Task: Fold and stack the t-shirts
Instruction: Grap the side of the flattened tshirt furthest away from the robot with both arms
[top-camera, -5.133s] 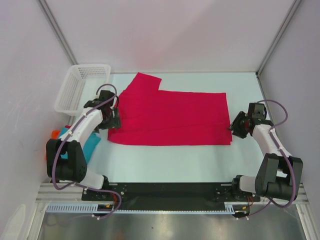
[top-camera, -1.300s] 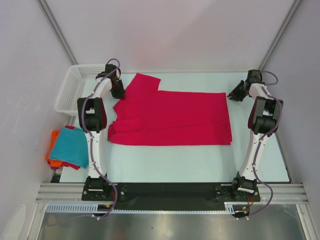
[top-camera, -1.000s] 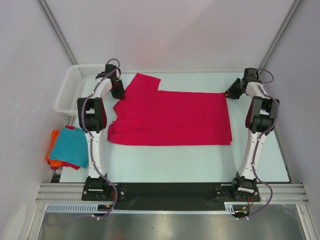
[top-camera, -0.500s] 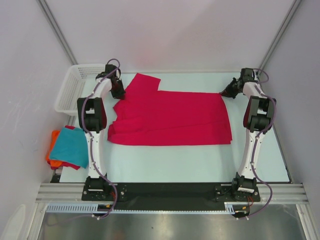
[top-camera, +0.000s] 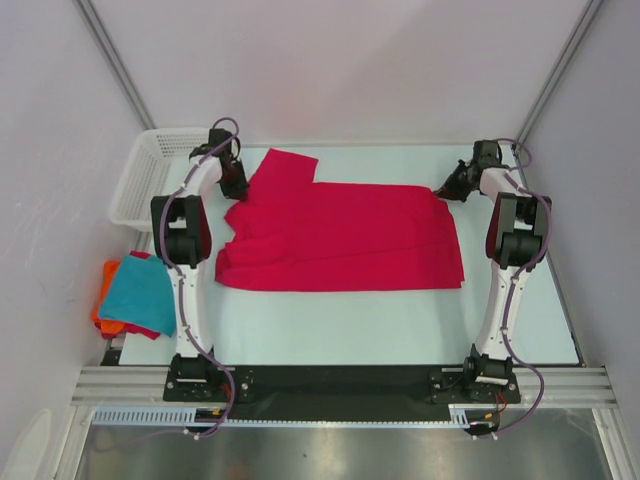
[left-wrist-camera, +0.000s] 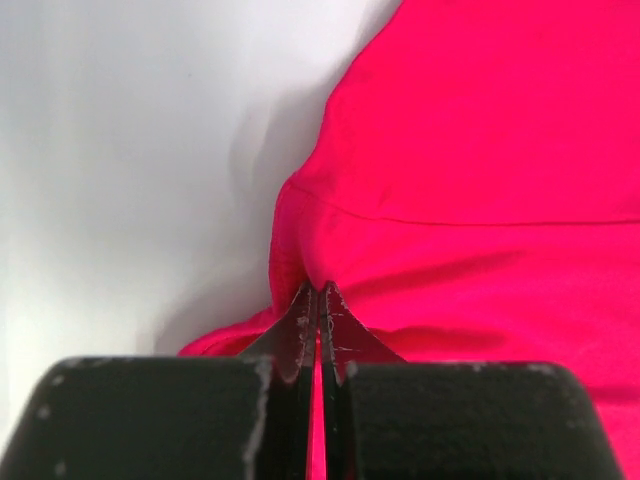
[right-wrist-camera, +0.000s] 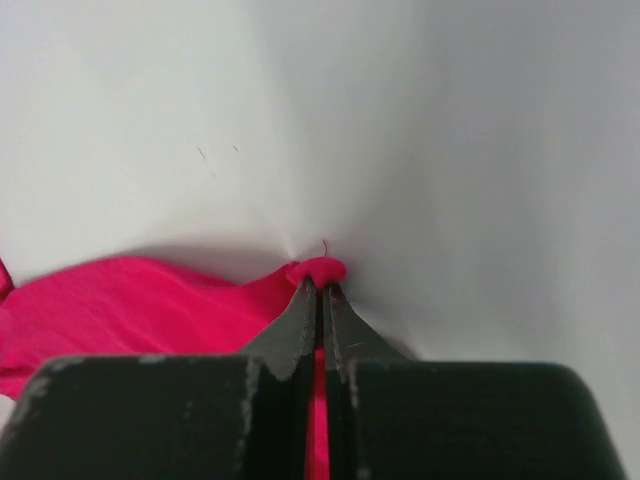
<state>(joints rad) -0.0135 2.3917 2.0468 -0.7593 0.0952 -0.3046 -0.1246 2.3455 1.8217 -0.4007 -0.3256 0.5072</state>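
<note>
A large crimson-pink t-shirt (top-camera: 340, 235) lies spread across the middle of the table. My left gripper (top-camera: 236, 188) is shut on its far left edge, beside the sleeve; the left wrist view shows cloth (left-wrist-camera: 460, 200) pinched between the closed tips (left-wrist-camera: 319, 290). My right gripper (top-camera: 443, 190) is shut on the shirt's far right corner, and in the right wrist view a small fold of cloth (right-wrist-camera: 318, 269) bulges past the closed tips (right-wrist-camera: 320, 285). A teal t-shirt (top-camera: 142, 294) lies on an orange one (top-camera: 106, 272) at the table's left edge.
A white mesh basket (top-camera: 150, 180) stands at the far left corner, just left of the left arm. Both arms reach straight out toward the back wall. Frame posts rise at the two far corners.
The right gripper moved back and down to the shirt's far right corner and shut on it. The left gripper shut on the shirt's far left edge.
</note>
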